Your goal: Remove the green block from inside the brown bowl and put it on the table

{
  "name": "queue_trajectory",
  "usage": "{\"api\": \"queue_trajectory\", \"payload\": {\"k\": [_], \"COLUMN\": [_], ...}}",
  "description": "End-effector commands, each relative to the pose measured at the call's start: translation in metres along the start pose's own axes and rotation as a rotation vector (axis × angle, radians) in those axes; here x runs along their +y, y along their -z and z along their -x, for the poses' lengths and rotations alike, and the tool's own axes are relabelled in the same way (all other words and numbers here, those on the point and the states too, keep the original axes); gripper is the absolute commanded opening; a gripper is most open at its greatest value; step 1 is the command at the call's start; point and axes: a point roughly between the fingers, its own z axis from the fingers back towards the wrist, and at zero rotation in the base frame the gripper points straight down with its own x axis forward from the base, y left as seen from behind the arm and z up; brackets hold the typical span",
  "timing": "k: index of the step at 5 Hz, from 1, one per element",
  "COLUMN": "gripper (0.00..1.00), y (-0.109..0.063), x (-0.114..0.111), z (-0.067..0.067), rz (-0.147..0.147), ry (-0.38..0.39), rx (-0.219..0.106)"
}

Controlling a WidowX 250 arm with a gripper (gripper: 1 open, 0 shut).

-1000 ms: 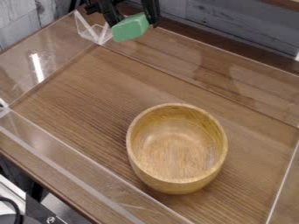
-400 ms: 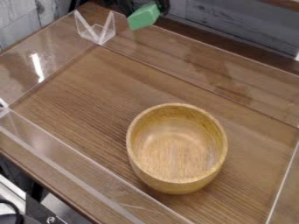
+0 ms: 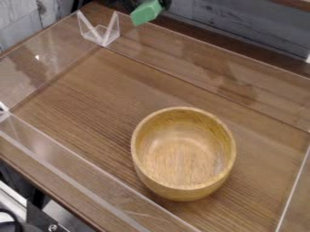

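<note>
**Green block up at the frame's top edge, bowl empty**

You see the green block [image 3: 145, 12] at the very top of the view, tilted, above the far end of the surface [image 3: 85, 109] and well apart from the brown bowl [image 3: 183, 152]. The end effector [image 3: 155, 4] is nearly all cropped off; only a dark part shows right against the block's upper right side. The block sits clear of the wood with that dark part touching it, so it looks clamped on the block, though you can't see the fingers themselves. The bowl stands upright at lower right of centre, nothing inside it. A clear acrylic corner piece [image 3: 97, 27] stands just left of the block, beside the low clear wall [image 3: 36, 59].
</note>
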Motion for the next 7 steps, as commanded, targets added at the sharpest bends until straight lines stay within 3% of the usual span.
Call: {"api": "queue_trajectory", "payload": {"k": [1, 3, 7], "gripper": [0.0, 0.0, 0.0], "y": [-0.03, -0.044, -0.064], "x": [0.0, 0.002, -0.008], "z": [-0.015, -0.035, -0.029], "rz": [0.037, 0.101, 0.216], "ry": [0.032, 0.043, 0.077], "rx": [-0.095, -0.126, -0.176]}}
